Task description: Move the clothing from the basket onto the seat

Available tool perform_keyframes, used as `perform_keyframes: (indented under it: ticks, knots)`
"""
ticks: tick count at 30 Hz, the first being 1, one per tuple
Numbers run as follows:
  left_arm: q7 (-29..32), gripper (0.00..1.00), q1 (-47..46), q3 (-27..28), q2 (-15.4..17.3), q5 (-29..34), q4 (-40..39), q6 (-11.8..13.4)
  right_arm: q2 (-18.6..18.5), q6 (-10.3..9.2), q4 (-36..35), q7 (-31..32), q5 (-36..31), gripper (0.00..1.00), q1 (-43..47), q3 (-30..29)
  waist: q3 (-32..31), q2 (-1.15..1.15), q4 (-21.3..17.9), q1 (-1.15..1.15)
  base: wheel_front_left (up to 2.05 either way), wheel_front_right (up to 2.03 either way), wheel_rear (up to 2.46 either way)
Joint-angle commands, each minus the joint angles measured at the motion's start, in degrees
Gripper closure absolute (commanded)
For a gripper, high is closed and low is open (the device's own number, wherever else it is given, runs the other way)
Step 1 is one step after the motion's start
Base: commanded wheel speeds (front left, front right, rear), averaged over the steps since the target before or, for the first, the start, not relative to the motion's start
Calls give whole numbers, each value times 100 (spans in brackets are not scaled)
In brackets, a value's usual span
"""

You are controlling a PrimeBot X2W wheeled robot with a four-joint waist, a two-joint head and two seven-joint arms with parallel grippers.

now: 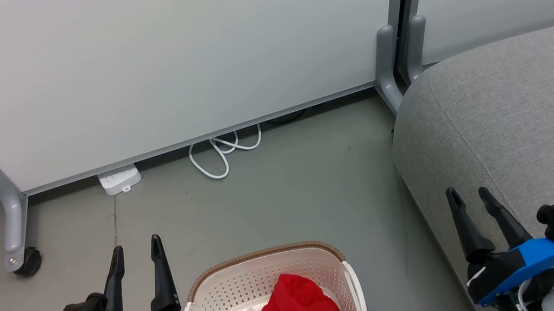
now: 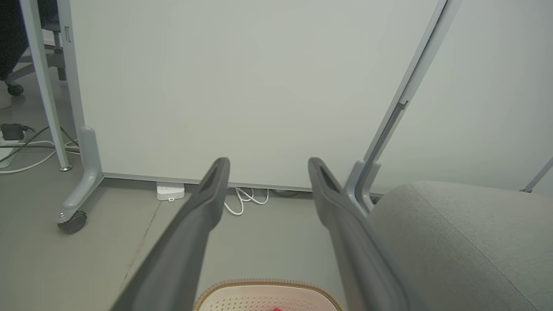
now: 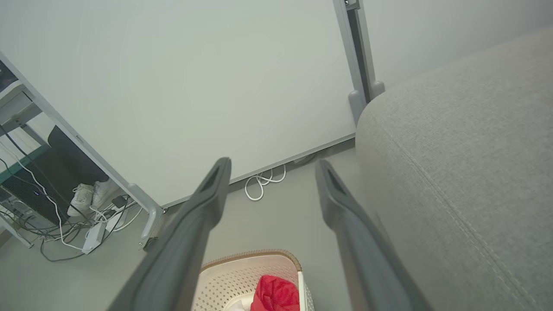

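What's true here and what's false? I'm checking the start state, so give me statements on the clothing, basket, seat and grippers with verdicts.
The clothing lies in the basket. True.
The left gripper is shut on red fabric. False: it is open and holds nothing.
The seat stands on the robot's right of the basket. True.
The right gripper rests on the basket's rim. False: it is open, by the seat's edge, apart from the basket.
A garment already lies on the seat. False: the visible seat is bare.
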Motion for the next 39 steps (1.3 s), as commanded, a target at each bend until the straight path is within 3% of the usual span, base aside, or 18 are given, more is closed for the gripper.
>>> perform_keyframes:
  ticks: [1,31,39]
  knots:
    - [-48,0,-67,-10,22,140,-7,15,-47,12,-4,-49,-154,0,-104,4,-4,0,2,0,0,0,0]
    - [-383,0,-99,-113,19,805,381,101,-55,14,39,-370,-1366,0,-167,29,40,0,-22,0,0,0,0]
    - [-406,0,-108,-134,19,876,394,117,-55,15,73,-397,-1418,0,-188,56,52,0,-26,0,0,0,0]
